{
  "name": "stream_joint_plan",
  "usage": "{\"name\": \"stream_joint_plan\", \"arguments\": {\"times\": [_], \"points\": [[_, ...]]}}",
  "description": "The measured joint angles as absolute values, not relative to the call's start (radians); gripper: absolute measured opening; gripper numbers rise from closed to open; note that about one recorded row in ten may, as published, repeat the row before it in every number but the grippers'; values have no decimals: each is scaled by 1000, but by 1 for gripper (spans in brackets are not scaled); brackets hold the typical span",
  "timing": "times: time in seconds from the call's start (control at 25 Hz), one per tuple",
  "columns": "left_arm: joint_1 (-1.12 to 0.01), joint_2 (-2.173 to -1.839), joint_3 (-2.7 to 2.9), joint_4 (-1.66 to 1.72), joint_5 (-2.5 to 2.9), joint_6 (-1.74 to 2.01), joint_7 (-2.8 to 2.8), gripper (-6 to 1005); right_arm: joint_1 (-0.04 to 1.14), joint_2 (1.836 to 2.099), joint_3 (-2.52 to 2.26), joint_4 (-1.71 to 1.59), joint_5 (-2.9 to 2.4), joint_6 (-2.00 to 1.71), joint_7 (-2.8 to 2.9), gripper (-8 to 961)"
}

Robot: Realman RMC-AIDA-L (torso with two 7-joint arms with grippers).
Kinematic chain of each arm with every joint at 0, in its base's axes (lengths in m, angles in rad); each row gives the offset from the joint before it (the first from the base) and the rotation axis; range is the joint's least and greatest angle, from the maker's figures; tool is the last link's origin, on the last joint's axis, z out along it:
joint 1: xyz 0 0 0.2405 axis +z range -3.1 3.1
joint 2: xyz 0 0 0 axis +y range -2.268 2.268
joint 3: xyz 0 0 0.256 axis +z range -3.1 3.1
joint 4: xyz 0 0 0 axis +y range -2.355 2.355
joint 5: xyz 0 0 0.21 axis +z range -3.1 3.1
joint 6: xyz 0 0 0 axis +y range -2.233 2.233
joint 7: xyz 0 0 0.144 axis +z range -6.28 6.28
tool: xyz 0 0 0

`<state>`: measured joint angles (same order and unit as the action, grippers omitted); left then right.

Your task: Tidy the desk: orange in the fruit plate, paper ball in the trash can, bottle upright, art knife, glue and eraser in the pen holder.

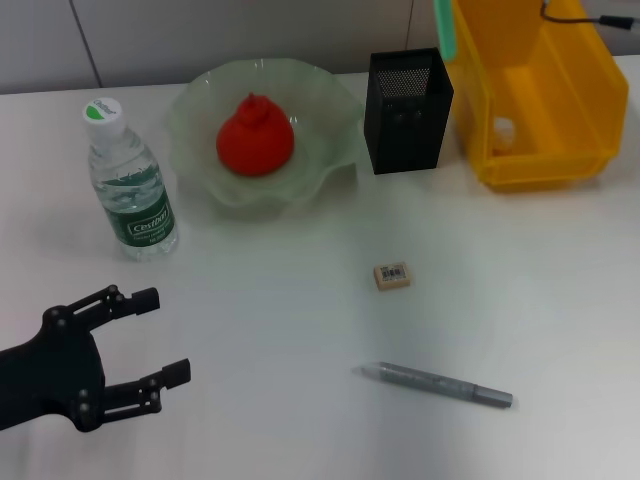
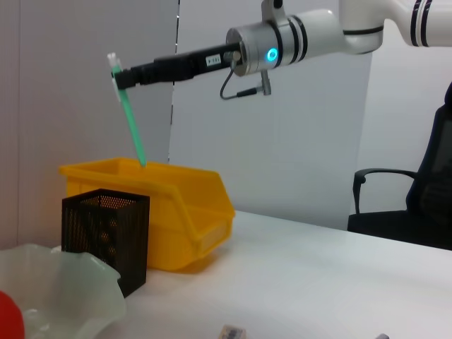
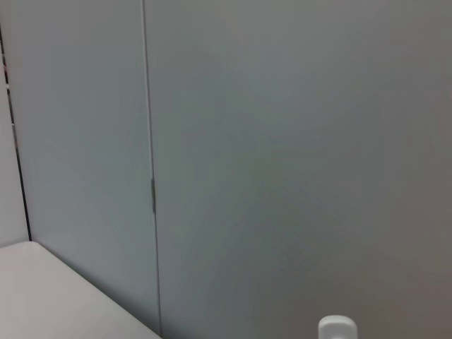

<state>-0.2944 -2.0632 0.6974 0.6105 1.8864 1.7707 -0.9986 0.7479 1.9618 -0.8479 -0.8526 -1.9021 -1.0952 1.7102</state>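
My right gripper (image 2: 117, 73) is held high and shut on a long green stick (image 2: 131, 120) with a white end; I cannot tell if it is the glue or the art knife. The stick (image 1: 443, 25) hangs about over the black mesh pen holder's (image 1: 405, 98) edge, beside the yellow bin (image 1: 540, 100). On the table lie an eraser (image 1: 391, 276) and a grey pen-shaped tool (image 1: 440, 384). The orange (image 1: 255, 137) sits in the glass fruit plate (image 1: 330, 120). The bottle (image 1: 130, 190) stands upright. My left gripper (image 1: 170, 335) is open low at the near left.
A small white thing (image 1: 503, 130) lies inside the yellow bin. The pen holder (image 2: 106, 226) stands between the fruit plate (image 2: 63, 282) and the bin (image 2: 183, 205). An office chair (image 2: 417, 198) stands beyond the table's right side.
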Motion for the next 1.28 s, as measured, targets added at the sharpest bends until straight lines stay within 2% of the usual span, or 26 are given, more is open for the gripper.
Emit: {"name": "stream_joint_plan", "arguments": {"times": [0.56, 1.28], "points": [[-312, -2065, 698, 610, 1887, 1766, -998, 861, 756, 1988, -846, -680, -1802, -1056, 1438, 282], [-312, -2065, 703, 609, 1888, 1768, -1005, 861, 745, 1989, -802, -632, -1789, -1008, 1376, 325]]}}
